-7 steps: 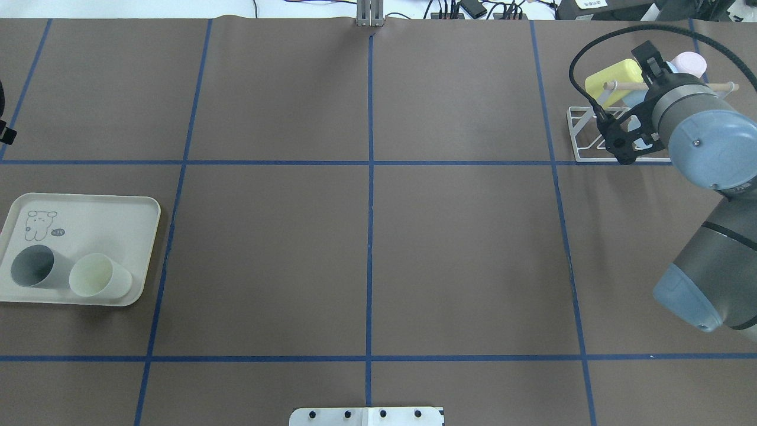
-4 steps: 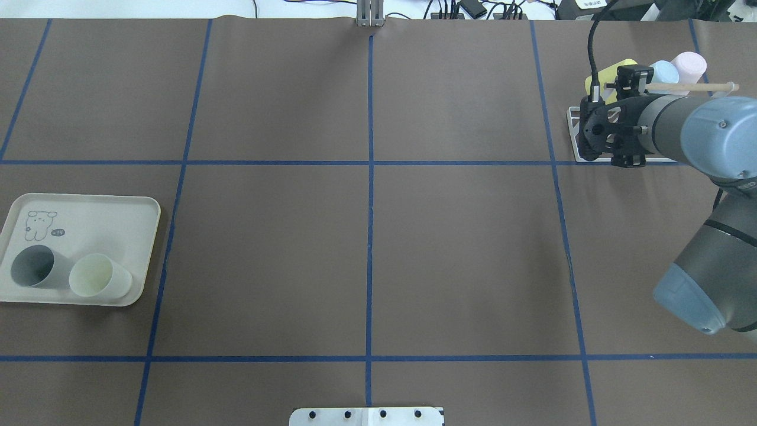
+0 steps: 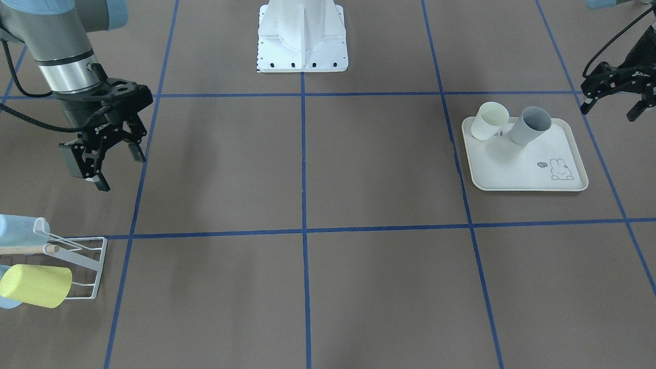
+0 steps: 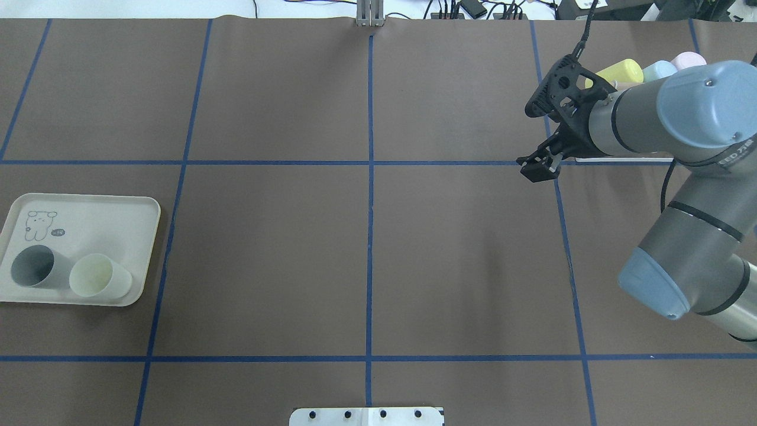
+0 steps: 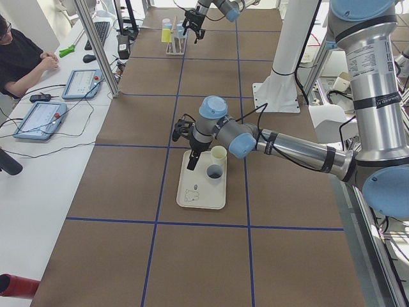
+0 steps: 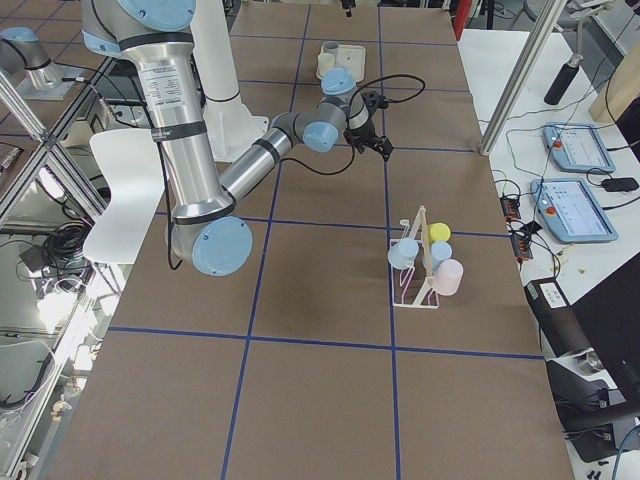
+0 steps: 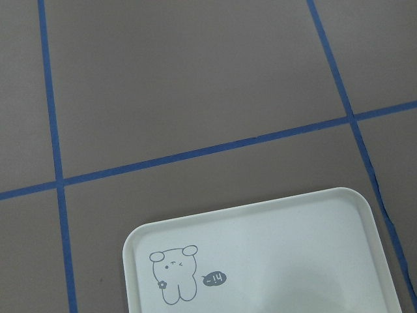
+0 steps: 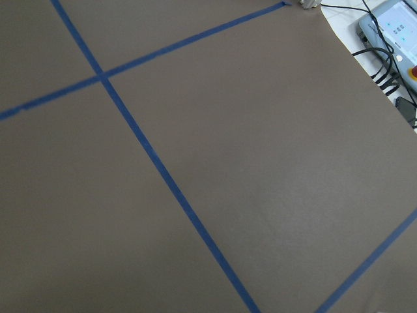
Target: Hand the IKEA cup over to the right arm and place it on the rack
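Exterior front-facing: tray (image 3: 517,166) holds grey cup (image 3: 530,125), cream cup (image 3: 489,121); rack (image 3: 82,259) carries yellow cup (image 3: 36,286); right tool (image 3: 121,172), left tool (image 3: 608,113) spread, empty.

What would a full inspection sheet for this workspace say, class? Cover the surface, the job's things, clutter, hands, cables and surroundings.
surface: brown table cover with blue tape grid
job's things: rack holds yellow cup, blue cups, pink cup; grey cup and cream cup sit on the tray
clutter: nothing seen
hands: right hand open, empty, clear of the rack; left hand open, empty, near the tray
cables: ribbed black cable loops beside the right arm
surroundings: person seated at a side desk with tablets
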Robot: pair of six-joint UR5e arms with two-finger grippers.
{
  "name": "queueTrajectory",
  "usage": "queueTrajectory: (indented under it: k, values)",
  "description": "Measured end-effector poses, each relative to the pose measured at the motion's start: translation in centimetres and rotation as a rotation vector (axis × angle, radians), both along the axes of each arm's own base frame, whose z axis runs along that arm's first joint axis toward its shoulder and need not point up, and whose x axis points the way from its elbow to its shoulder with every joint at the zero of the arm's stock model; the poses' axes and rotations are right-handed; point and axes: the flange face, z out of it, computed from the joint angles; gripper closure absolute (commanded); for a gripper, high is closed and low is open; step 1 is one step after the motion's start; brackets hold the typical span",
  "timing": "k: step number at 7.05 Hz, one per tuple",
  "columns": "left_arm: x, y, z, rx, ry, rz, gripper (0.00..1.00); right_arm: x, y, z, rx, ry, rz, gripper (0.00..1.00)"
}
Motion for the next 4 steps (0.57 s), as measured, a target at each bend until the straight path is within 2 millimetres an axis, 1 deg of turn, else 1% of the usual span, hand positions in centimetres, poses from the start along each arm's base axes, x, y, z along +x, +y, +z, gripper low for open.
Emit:
queueTrajectory:
  k: [1, 2, 3, 4]
  values:
    - [2.4, 0.6, 2.6, -0.013, 0.014, -0.016, 0.00, -0.9, 0.4, -0.6, -0.031, -0.028, 0.002, 0.01]
    - [4.2, 1.3, 5.1, -0.021, 0.035, -0.018, 0.00, -1.4, 0.6, -0.8, -0.041, -0.036, -0.002, 0.01]
    - [5.4, 1.9, 6.8, -0.028, 0.053, -0.012, 0.00, -1.7, 0.8, -0.9, -0.044, -0.039, -0.006, 0.01]
    - [6.4, 2.5, 7.8, -0.035, 0.060, 0.004, 0.00, -1.9, 1.0, -0.9, -0.045, -0.040, -0.010, 0.01]
